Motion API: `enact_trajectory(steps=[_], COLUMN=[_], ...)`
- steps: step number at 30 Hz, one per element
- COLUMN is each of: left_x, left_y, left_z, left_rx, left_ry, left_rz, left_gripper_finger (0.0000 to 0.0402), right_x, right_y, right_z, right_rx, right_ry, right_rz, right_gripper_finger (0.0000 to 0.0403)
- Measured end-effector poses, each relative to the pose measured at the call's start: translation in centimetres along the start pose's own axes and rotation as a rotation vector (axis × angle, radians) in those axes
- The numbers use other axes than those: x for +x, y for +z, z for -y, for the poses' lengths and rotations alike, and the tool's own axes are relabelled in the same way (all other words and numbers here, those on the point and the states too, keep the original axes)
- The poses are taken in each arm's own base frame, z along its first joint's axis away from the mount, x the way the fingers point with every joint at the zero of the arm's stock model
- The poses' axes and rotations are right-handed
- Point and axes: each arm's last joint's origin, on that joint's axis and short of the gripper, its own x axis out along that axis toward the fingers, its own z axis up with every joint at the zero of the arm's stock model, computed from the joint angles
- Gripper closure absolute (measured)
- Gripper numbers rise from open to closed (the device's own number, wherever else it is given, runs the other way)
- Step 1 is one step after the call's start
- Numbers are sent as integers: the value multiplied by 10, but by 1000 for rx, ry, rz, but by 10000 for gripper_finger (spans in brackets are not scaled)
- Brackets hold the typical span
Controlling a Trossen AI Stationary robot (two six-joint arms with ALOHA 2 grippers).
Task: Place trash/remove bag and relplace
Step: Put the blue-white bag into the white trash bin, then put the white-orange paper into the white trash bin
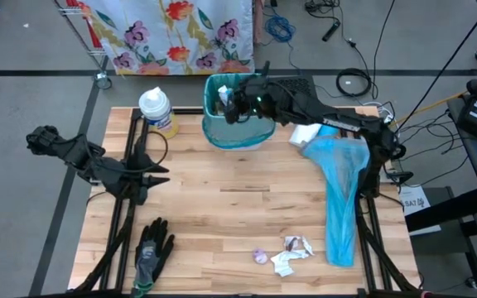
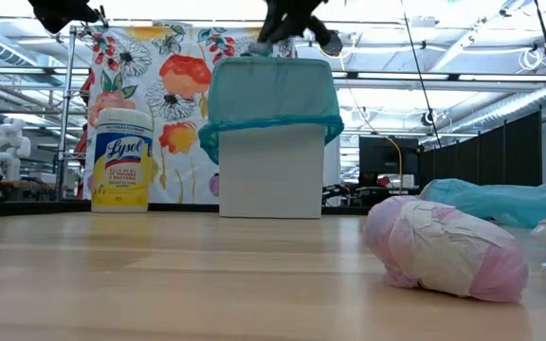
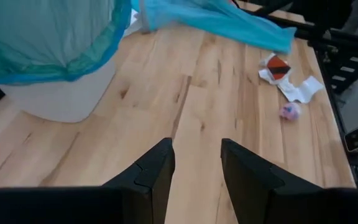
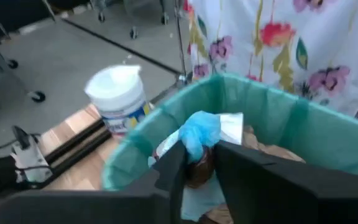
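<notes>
A white bin (image 1: 237, 132) lined with a teal bag (image 4: 272, 118) stands at the table's far middle. My right gripper (image 4: 199, 155) hovers over its mouth with its fingers a little apart; a blue and white wad of trash (image 4: 205, 130) sits right at the fingertips, above brown paper inside the bin. More trash lies near the front edge: a purple ball (image 1: 259, 256) and crumpled white scraps (image 1: 295, 248). A loose blue bag (image 1: 342, 194) lies flat on the right. My left gripper (image 3: 197, 162) hangs open over the left of the table, with nothing between its fingers. My right gripper reaches over the bin's mouth from the table's right, slanting down. The blue and white wad (image 4: 197, 134) is between the tips of both fingers (image 4: 174, 163). I cannot tell whether the fingers touch it.
A Lysol wipes canister (image 1: 157, 112) stands left of the bin. A black-and-grey glove (image 1: 151, 248) lies at the front left. A white object (image 1: 305, 135) sits by the blue bag's far end. Bare wood lies in the table's middle.
</notes>
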Motion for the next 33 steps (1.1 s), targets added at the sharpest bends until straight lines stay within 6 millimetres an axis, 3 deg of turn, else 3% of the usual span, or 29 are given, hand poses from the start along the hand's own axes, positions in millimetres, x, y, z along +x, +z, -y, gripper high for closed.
enact_trajectory(steps=[5,10,16,23,29,33], left_x=[0,2,12,52,77,88], left_y=[1,7,5,-32,-50,-56], left_z=[1,5,2,-3,-7,-10], left_rx=[9,58,103,6,-71,-74], left_ry=[-3,-26,21,-126,-286,-247], left_rz=[8,60,66,62,122,65], left_gripper_finger=[265,265,265,265,265,265], right_x=[12,6,-19,-61,-101,-121], right_y=[1,6,11,9,-15,-41], right_z=[14,16,20,17,2,-14], right_rx=[15,17,14,114,92,50], right_ry=[11,30,87,200,186,104], right_rz=[-33,-25,-72,-223,-425,-572], right_gripper_finger=[261,220,207,212,213,213])
